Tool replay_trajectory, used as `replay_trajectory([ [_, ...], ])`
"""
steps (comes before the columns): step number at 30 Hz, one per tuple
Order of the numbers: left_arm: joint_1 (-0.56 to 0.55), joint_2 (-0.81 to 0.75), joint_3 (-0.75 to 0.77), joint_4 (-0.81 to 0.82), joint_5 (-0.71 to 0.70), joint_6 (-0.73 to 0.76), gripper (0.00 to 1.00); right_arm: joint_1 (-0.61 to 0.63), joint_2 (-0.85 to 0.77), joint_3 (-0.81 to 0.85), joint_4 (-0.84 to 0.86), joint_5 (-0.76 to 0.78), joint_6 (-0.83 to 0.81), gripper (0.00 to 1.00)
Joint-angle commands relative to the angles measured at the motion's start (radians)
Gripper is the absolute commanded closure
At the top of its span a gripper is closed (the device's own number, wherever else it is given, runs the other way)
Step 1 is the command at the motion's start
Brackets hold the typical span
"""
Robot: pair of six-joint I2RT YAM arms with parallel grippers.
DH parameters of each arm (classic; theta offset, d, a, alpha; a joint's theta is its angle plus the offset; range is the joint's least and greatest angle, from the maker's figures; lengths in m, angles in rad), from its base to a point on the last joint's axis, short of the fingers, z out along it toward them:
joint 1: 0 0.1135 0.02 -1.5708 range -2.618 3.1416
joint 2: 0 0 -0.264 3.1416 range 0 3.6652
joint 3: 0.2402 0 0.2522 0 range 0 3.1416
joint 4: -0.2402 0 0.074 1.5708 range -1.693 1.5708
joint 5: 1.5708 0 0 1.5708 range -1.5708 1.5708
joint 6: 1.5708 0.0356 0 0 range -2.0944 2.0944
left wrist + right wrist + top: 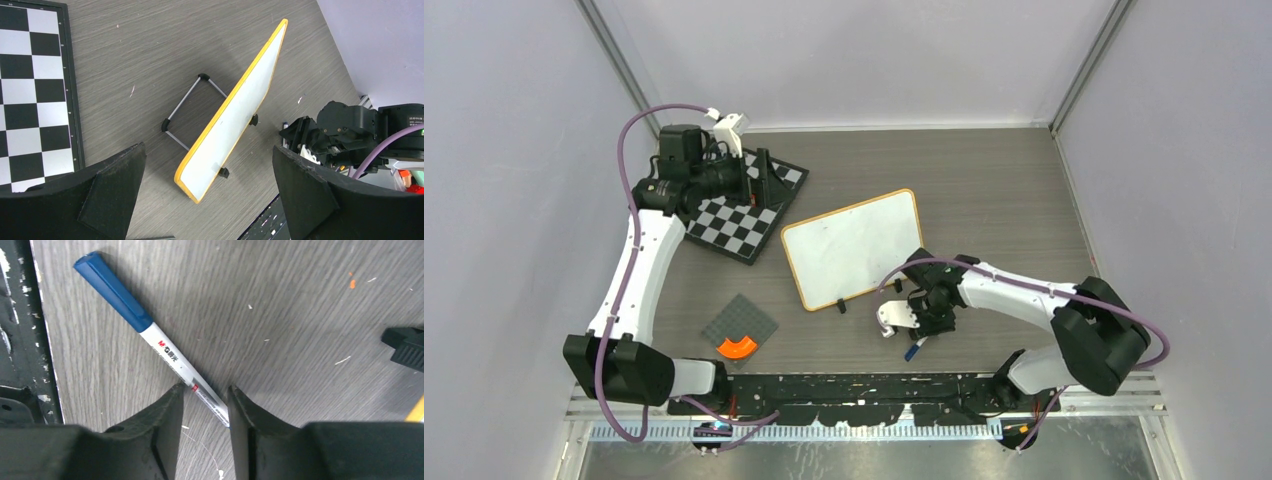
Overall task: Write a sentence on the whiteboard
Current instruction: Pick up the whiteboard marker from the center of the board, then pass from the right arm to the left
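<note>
Top external view, contents of desk [984,180]:

- Whiteboard [852,246]: white face and yellow frame. It sits mid-desk at an angle, with two black clip feet [841,304] on its near edge. In the left wrist view the whiteboard [235,105] stands tilted, propped from behind on a wire stand [187,107].
- Chessboard [739,225]: black and white, lying flat at far left, just beside the whiteboard's left corner.
- Grey plate [740,325]: lies near the left arm's base, with an orange curved piece [737,347] on its near edge.
- Pen [913,349]: lies on the desk, near the whiteboard's near edge. In the right wrist view the pen [150,332] has a blue cap and a white barrel.
- Left claw [759,180]: raised over the chessboard. Its fingers [105,200] are spread wide and hold nothing.
- Right claw [919,330]: low over the pen. The right wrist view shows the claw [206,390] slightly parted, one finger on each side of the barrel, with desk visible in the gap.
</note>
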Motion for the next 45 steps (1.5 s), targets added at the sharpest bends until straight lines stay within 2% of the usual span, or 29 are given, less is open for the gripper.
replay_trajectory([
  [1,0.000,-0.008,0.004,0.032,0.022,-0.004,0.00,0.008,-0.002,-0.089,0.100,0.065,-0.036,0.62],
  [8,0.000,-0.004,0.013,0.008,0.023,0.003,0.00,0.009,-0.064,-0.047,-0.030,0.052,-0.015,0.99],
  [17,0.000,0.001,0.065,-0.135,0.038,0.107,0.00,0.010,-0.183,0.244,-0.365,-0.056,0.121,1.00],
  [21,0.000,-0.029,0.050,-0.148,0.164,0.151,0.00,0.005,-0.146,0.407,-0.467,-0.129,0.232,1.00],
  [24,0.000,-0.056,0.052,-0.164,0.186,0.183,0.00,-0.006,-0.121,0.512,-0.509,-0.217,0.337,1.00],
  [26,-0.001,-0.044,0.115,-0.265,0.219,0.257,0.00,-0.012,-0.114,0.574,-0.519,-0.275,0.421,1.00],
  [30,-0.009,-0.008,0.244,-0.542,0.364,0.506,0.00,-0.072,-0.103,0.660,-0.504,-0.442,0.580,1.00],
  [31,-0.031,-0.014,0.251,-0.593,0.377,0.550,0.00,-0.094,-0.098,0.672,-0.504,-0.496,0.606,1.00],
  [33,-0.094,-0.052,0.224,-0.564,0.359,0.596,0.03,-0.132,-0.092,0.685,-0.503,-0.599,0.657,1.00],
  [35,-0.200,-0.118,0.150,-0.438,0.266,0.596,0.04,-0.149,-0.088,0.682,-0.498,-0.674,0.693,1.00],
  [37,-0.339,-0.168,0.085,-0.324,0.102,0.612,0.05,-0.151,-0.082,0.669,-0.492,-0.734,0.730,1.00],
  [39,-0.459,-0.168,0.092,-0.341,-0.034,0.701,0.05,-0.152,-0.078,0.647,-0.468,-0.784,0.779,1.00],
  [42,-0.582,-0.131,0.151,-0.414,-0.115,0.844,0.07,-0.152,-0.091,0.586,-0.404,-0.846,0.843,1.00],
  [45,-0.713,-0.114,0.169,-0.390,-0.200,0.958,0.08,-0.151,-0.117,0.554,-0.350,-0.863,0.901,1.00],
])
